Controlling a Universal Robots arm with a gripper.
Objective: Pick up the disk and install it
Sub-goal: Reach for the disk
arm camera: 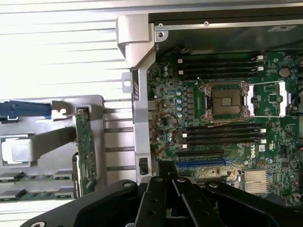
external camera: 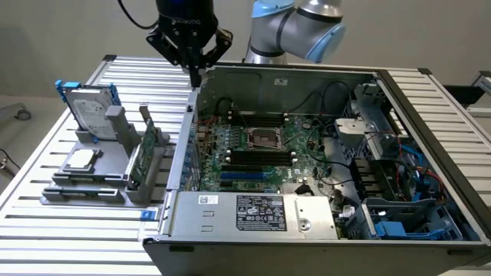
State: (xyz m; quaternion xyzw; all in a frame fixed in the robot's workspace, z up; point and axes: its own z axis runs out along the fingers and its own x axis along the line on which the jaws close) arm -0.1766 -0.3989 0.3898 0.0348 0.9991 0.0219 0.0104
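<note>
The disk [external camera: 91, 112], a silver-grey drive with a white label in a blue carrier frame, stands upright in a grey rack [external camera: 84, 190] at the exterior view's left. In the wrist view its blue frame edge [arm camera: 24, 109] is seen end-on. My gripper [external camera: 196, 79] hangs shut and empty above the rear corner of the open computer case [external camera: 253, 221], to the right of the disk and well apart from it. The wrist view shows the black fingers [arm camera: 163, 189] pressed together over the motherboard's edge.
The rack also holds a small square silver chip [external camera: 81, 161] and an upright green circuit card [external camera: 137, 154]. The motherboard [external camera: 257, 152] lies inside the case, with blue drive bays [external camera: 403, 221] at its front right. The slatted metal table [external camera: 69, 230] spreads around.
</note>
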